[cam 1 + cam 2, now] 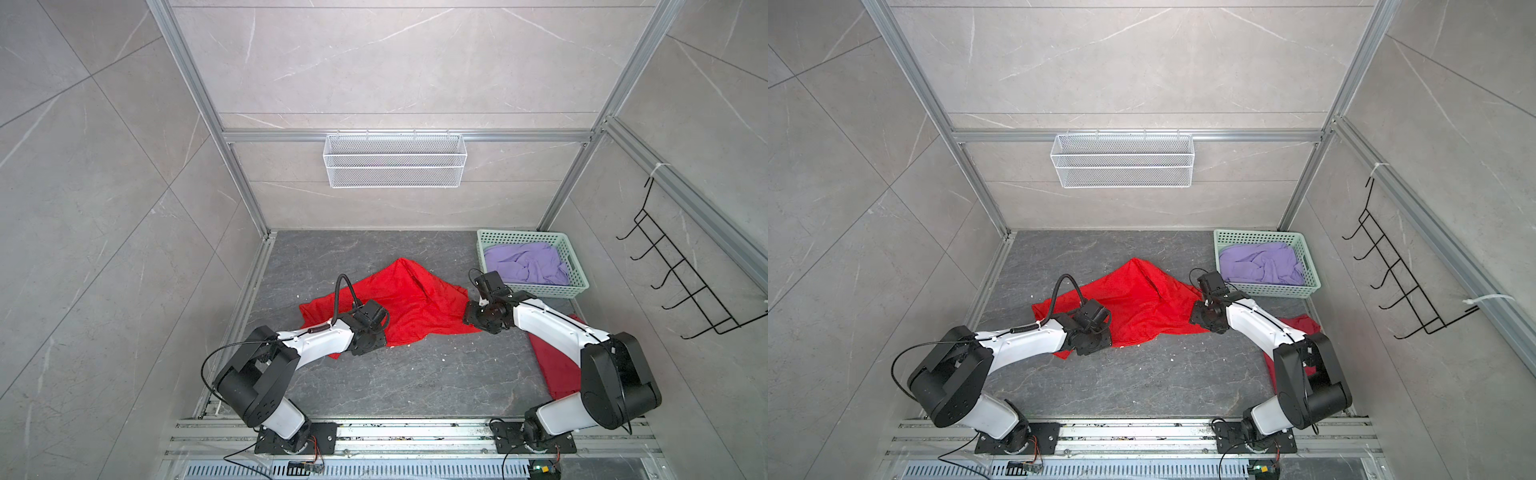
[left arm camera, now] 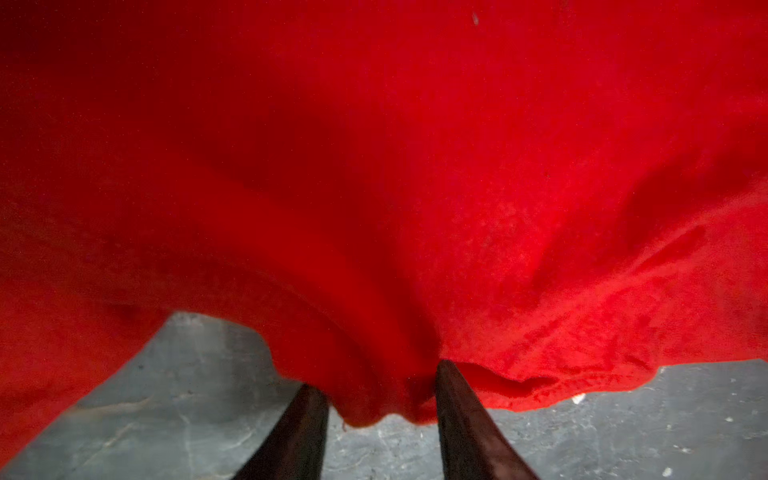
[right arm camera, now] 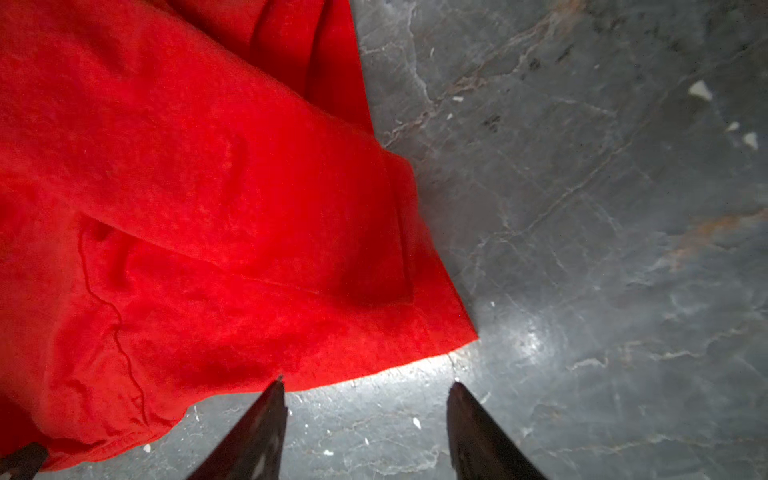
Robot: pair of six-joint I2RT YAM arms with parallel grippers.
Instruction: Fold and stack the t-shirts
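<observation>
Toward 4 o'clock on the dark grey marbled tabletop, nearest the camera, a darker red t-shirt lies largely hidden under the right arm. Farther in, about the middle of the table, a bright red t-shirt is spread out crumpled, with one corner pointing to 12 o'clock and a ridge of cloth raised near that corner. At the shirt's 7 o'clock edge the left gripper has its two dark fingers drawn narrow on a bunch of the hem. In the left wrist view creases run into the pinch, and grey table shows below the hem on both sides of it. At the shirt's 3 o'clock corner the right gripper holds nothing. Its fingers stand wide apart over bare table, one fingertip just at the hem's edge and the other clear of the cloth. Beyond it, at 1 o'clock in the far corner, a mint-green perforated plastic basket holds a crumpled lavender t-shirt. Farthest off, at 12 o'clock, a white wire-mesh basket hangs at the back, and a black wire hook rack hangs on the side wall at 3 o'clock.
</observation>
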